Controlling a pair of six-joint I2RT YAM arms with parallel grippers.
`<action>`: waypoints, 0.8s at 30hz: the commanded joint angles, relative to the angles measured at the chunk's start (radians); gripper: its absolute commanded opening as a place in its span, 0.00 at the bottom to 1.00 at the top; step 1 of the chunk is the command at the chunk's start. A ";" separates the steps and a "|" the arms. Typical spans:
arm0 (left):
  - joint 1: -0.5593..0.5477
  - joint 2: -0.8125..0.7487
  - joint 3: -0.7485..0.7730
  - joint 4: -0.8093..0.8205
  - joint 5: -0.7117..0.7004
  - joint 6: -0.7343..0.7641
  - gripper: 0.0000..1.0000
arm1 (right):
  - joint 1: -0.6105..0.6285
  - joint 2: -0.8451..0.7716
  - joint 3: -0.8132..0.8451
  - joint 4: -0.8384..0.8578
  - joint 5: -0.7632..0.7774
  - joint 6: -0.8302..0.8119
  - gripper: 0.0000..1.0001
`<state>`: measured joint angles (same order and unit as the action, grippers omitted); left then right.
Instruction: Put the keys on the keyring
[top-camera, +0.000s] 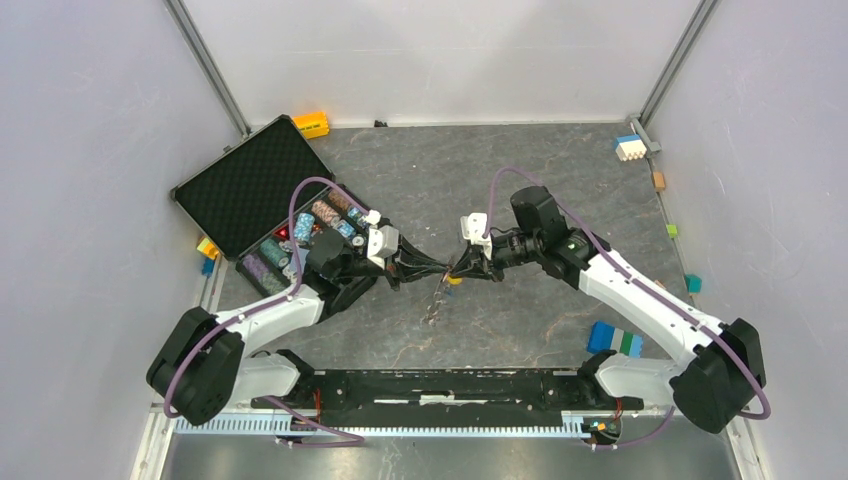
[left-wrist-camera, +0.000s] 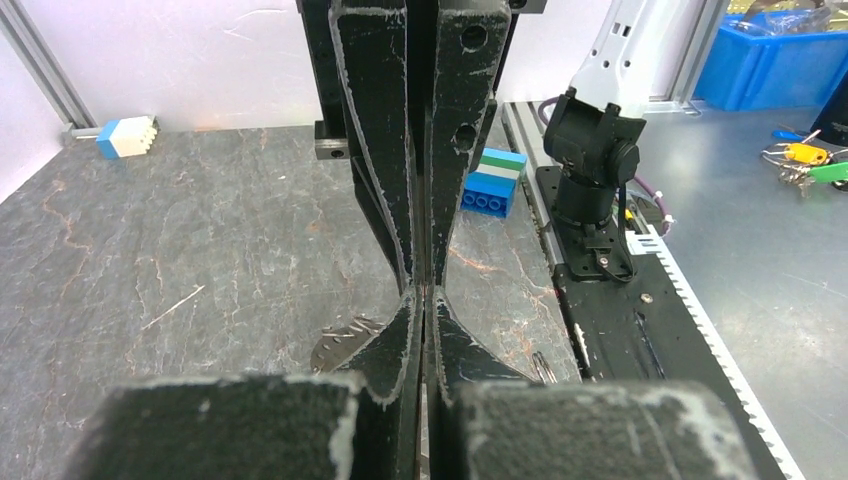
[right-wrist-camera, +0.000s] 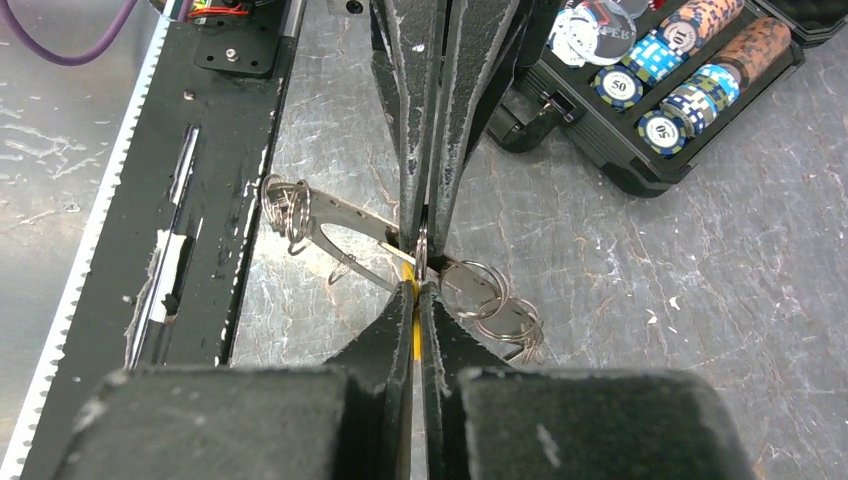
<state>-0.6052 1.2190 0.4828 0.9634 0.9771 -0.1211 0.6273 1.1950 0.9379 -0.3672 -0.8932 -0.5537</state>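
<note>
Silver rings and flat metal bits are all bunched up right where the two claws meet, over the middle of the grey table (top-camera: 540, 180), slightly toward its near edge. The right gripper (right-wrist-camera: 418, 290) is clamped tight on the yellow-orange key (right-wrist-camera: 415, 320), only a yellow sliver shows between its fingers. The left gripper (top-camera: 440, 266) is squeezed fully closed too, tip to tip with the right one. Can't tell what it's pinching, though a thin ring stands edge-on at that spot. The keyring (right-wrist-camera: 492, 302) looks like a cluster of loops just beside the right claw's tips, with a bare metal blade (right-wrist-camera: 345, 218) sticking out the other side. An open poker chip case (top-camera: 240, 185) sits by the left edge.
</note>
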 joint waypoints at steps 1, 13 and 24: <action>0.003 0.001 0.003 0.115 0.011 -0.046 0.02 | -0.002 0.020 0.003 0.012 -0.017 0.009 0.06; 0.003 0.007 0.000 0.123 0.017 -0.048 0.02 | -0.001 0.054 0.033 0.008 -0.052 0.022 0.20; 0.004 0.005 -0.005 0.126 0.019 -0.047 0.02 | -0.009 -0.042 0.019 0.026 0.002 0.007 0.38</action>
<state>-0.6033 1.2346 0.4736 1.0058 0.9794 -0.1452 0.6250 1.2083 0.9401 -0.3683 -0.9035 -0.5415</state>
